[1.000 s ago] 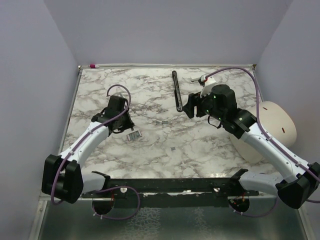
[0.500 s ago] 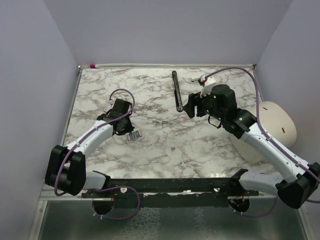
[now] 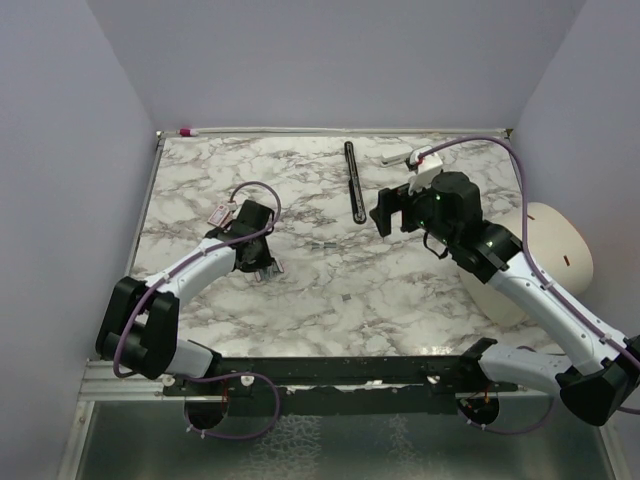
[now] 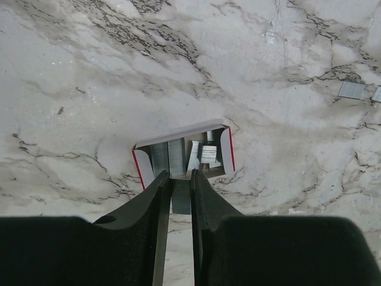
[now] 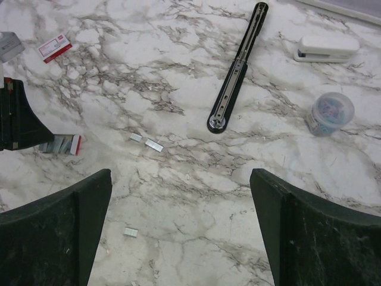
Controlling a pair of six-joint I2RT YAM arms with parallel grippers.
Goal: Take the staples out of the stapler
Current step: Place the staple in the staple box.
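Observation:
The box of staples (image 4: 183, 153), a tiny red-and-white rectangle with grey metal strips inside, lies on the marble left of centre (image 3: 270, 268); it also shows at the left edge of the right wrist view (image 5: 62, 144). My left gripper (image 4: 181, 179) is shut on a separate strip of staples, held over its near end (image 3: 262, 262). Loose staples (image 5: 153, 145) lie on the marble at mid-table (image 3: 325, 244), and one more short strip (image 5: 130, 232) lies nearer. My right gripper (image 5: 180, 176) hangs wide open above the marble right of centre (image 3: 385, 212), holding nothing.
A long thin black bar (image 3: 354, 182) lies at the back centre. A small white block (image 5: 326, 47) and a round clear tub (image 5: 331, 113) sit beyond it. A red-and-white slip (image 5: 55, 49) lies by the left arm. A white rounded object (image 3: 545, 255) stands at the table's right edge.
My left arm has come down toward the box of staples, which stays in place. My right gripper's jaws have spread wider.

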